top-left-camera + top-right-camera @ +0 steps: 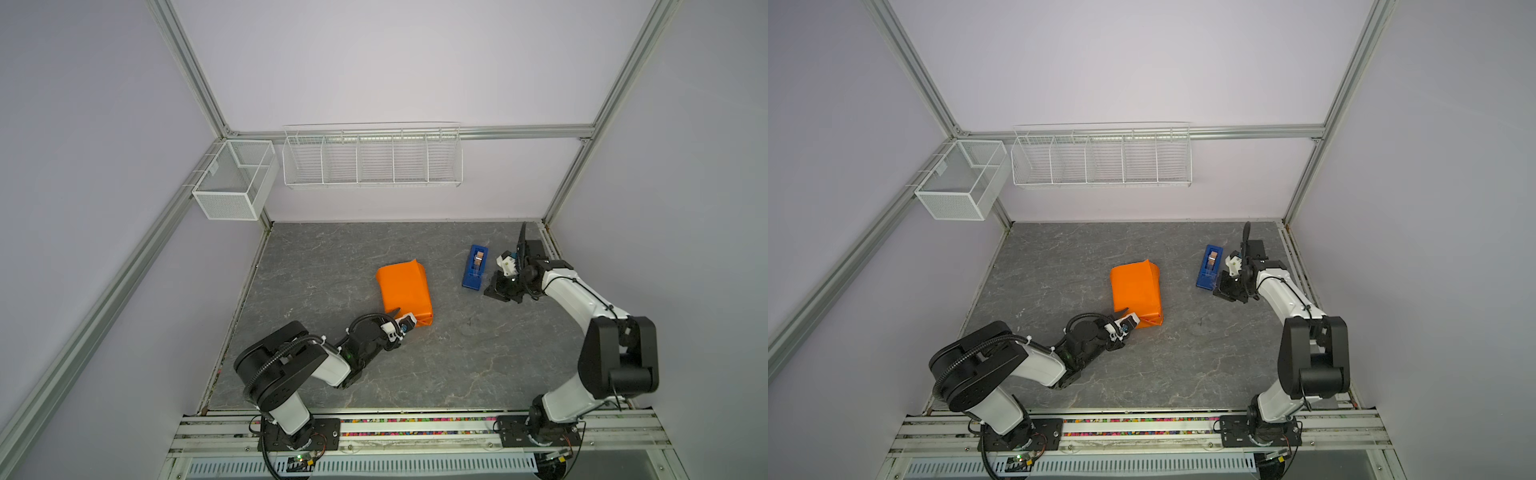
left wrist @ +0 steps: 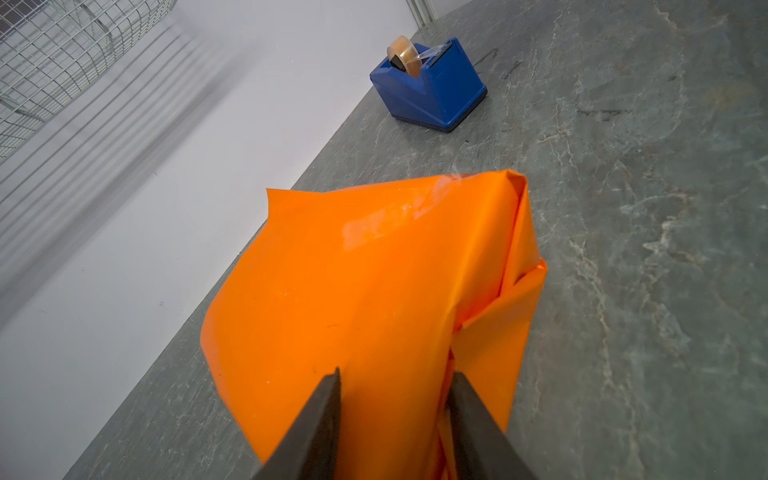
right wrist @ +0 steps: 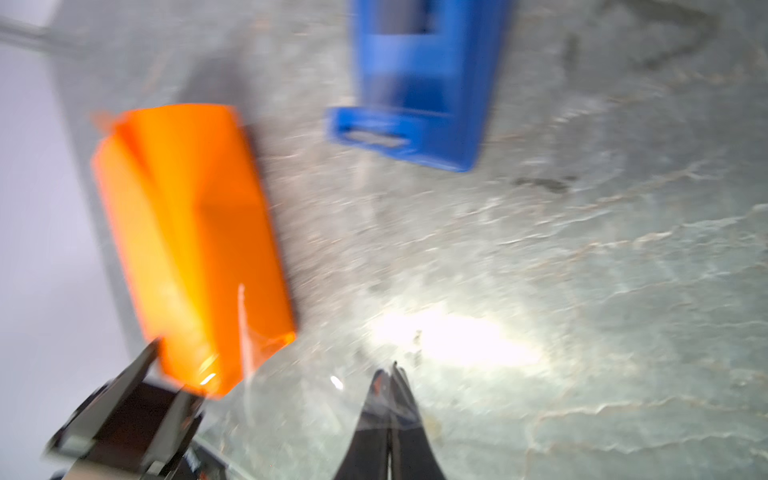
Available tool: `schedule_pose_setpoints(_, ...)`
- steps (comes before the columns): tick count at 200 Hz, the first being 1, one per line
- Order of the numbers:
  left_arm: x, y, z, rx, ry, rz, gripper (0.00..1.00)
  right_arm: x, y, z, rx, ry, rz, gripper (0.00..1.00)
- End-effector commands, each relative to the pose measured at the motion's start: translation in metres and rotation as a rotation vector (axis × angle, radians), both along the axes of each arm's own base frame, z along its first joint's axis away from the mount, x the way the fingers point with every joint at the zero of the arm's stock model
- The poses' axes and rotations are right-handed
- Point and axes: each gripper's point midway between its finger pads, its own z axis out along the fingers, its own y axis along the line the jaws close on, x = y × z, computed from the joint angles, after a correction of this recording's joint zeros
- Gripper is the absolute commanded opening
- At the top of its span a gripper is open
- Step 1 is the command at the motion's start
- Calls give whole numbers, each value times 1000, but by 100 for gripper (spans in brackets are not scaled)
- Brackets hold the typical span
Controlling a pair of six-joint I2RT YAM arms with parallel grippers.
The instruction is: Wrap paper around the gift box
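Clamping one end of the paper [image 2: 353, 270] is the left tool [image 2: 395, 372].

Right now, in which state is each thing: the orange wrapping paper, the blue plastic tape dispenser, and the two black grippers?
orange wrapping paper: folded into a parcel, taped on top, near end loose.
blue plastic tape dispenser: upright, roll loaded.
left gripper: closed on the paper's near end.
right gripper: shut, near the dispenser.
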Motion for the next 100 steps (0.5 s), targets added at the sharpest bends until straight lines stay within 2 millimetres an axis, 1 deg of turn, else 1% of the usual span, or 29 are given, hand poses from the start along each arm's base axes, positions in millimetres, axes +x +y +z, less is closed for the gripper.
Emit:
schedule_pose_setpoints(1, 3, 0, -5, 8, 29, 10, 43, -26, 26, 29, 100, -16, 119, 7)
schedule_pose_setpoints(26, 3, 1, -4, 4, 30, 13, 42, -46, 49, 49, 172, -54, 197, 7)
schedule_pose_setpoints(46, 3, 1, -3, 1, 32, 14, 42, -64, 74, 53, 248, -46, 278, 6)
schedule_pose_setpoints(49, 4, 1, -3, 1, 32, 16, 42, -65, 75, 52, 254, -42, 281, 6)
schedule_pose_setpoints(52, 4, 1, -3, 1, 32, 15, 42, -72, 85, 51, 261, -33, 312, 7)
schedule_pose_setpoints(60, 4, 1, -3, -2, 34, 17, 42, -81, 96, 47, 272, -17, 349, 7)
schedule_pose_setpoints(100, 5, 2, -2, -6, 36, 19, 42, -116, 134, 13, 272, 141, 421, 7)
